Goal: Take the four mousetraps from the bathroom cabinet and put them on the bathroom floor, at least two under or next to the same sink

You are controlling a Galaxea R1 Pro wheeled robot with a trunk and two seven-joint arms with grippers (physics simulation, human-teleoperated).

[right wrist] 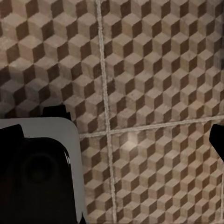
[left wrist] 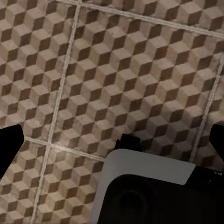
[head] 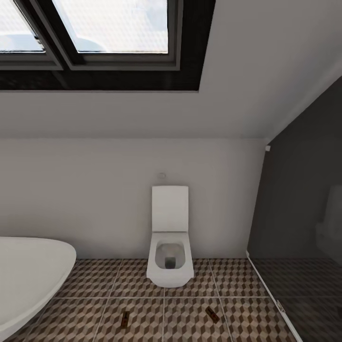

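Left gripper (left wrist: 112, 140): dark fingertips at the two side edges of its wrist view, spread wide apart, nothing between them; cube-pattern bathroom floor (left wrist: 121, 70) beneath, with a grey-white and black part of the robot's own body low in that view. Right gripper (right wrist: 112, 140): likewise fingertips far apart and empty, over the same tiles, a similar body part at one side. Mousetraps, two visible: one (head: 125, 319) lying flat on a tile near the bottom of the head view, left of centre; the other (head: 212, 314) on a tile to its right, turned at an angle; well apart from each other, both in front of the toilet (head: 169, 256). Bathtub (head: 28, 275): white oval rim at the lower left, near the first trap. Glass partition (head: 294, 247): dark, at the right, meeting the floor beside the second trap's tile. Wall and skylight window (head: 109, 28): beyond and above. Hazards, by judgement: both visible traps sit by the toilet, and no sink appears nearby, so the sink condition may go unmet if they are left here; the wheeled base could roll over or scatter such small, low items when turning; with no cabinet visible and both grippers empty, remaining traps may be miscounted.
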